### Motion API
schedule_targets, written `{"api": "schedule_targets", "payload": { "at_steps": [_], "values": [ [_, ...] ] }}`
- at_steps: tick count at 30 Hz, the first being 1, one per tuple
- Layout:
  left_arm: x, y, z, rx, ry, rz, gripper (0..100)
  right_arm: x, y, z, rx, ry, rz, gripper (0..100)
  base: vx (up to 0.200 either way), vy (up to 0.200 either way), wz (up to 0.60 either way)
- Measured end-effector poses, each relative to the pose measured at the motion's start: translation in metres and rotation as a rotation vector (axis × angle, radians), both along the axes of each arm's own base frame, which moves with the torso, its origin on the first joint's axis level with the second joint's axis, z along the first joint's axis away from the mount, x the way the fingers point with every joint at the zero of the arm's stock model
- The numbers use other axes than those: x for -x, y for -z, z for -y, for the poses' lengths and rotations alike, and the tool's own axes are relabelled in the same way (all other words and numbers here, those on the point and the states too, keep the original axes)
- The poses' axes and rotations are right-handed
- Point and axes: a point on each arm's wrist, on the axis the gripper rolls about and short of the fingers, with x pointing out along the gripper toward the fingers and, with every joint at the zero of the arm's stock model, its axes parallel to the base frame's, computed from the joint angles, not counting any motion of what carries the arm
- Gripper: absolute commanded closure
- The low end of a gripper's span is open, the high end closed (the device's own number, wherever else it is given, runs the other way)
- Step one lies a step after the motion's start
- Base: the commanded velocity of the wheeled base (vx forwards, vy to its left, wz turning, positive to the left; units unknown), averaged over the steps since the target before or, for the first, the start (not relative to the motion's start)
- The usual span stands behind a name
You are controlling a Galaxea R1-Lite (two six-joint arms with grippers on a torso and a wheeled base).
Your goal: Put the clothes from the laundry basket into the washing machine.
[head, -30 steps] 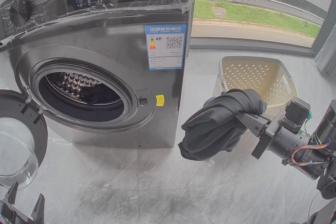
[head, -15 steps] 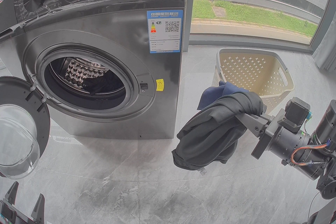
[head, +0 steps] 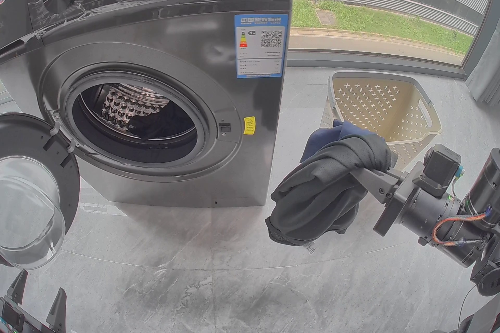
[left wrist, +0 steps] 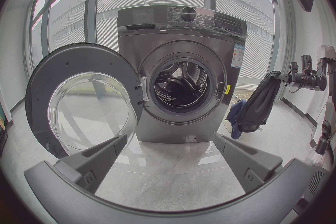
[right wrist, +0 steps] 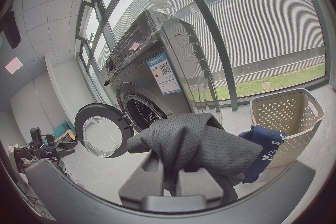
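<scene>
My right gripper [head: 372, 174] is shut on a dark grey garment [head: 317, 193] with a navy piece [head: 325, 136] bunched behind it. The bundle hangs above the floor, between the washing machine [head: 156, 37] and the beige laundry basket [head: 383, 75]. The machine's round door [head: 31, 193] is swung open to the left, and something dark lies inside the drum [head: 161, 123]. In the right wrist view the grey garment [right wrist: 196, 144] drapes over the fingers [right wrist: 140, 179]. My left gripper [left wrist: 169, 139] is open, well above the floor, facing the drum opening [left wrist: 180, 83].
Grey tiled floor [head: 208, 277] stretches between me and the machine. A large window [head: 385, 1] runs behind the basket. The open door stands out over the floor on the left side.
The camera has moved: the machine and basket have shifted in the picture. The right gripper keeps the same hold on the bundle, and the navy piece now shows behind the grey garment.
</scene>
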Motion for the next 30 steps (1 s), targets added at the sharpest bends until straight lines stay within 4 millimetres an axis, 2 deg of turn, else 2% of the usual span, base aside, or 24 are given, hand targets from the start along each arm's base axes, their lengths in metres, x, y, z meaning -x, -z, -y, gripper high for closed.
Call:
{"api": "schedule_targets", "payload": {
  "at_steps": [2, 11, 23, 30],
  "values": [
    [0.0, 0.0, 0.0, 0.0, 0.0, 0.0, 0, -0.0008, -0.0007, 0.0004, -0.002, 0.004, 0.002, 100, 0.0, 0.2, 0.0],
    [0.0, 0.0, 0.0, -0.001, 0.0, 0.0, 0, -0.002, -0.0014, 0.0007, -0.005, 0.01, 0.003, 100, 0.0, 0.0, 0.0],
    [0.0, 0.0, 0.0, -0.001, 0.0, 0.0, 0, -0.0023, -0.0011, 0.0007, -0.005, 0.01, 0.001, 100, -0.2, 0.0, 0.0],
    [0.0, 0.0, 0.0, -0.001, -0.001, 0.0, 0, -0.0028, -0.0005, 0.0012, -0.005, 0.013, -0.002, 100, 0.0, 0.0, 0.0]
  ]
}}
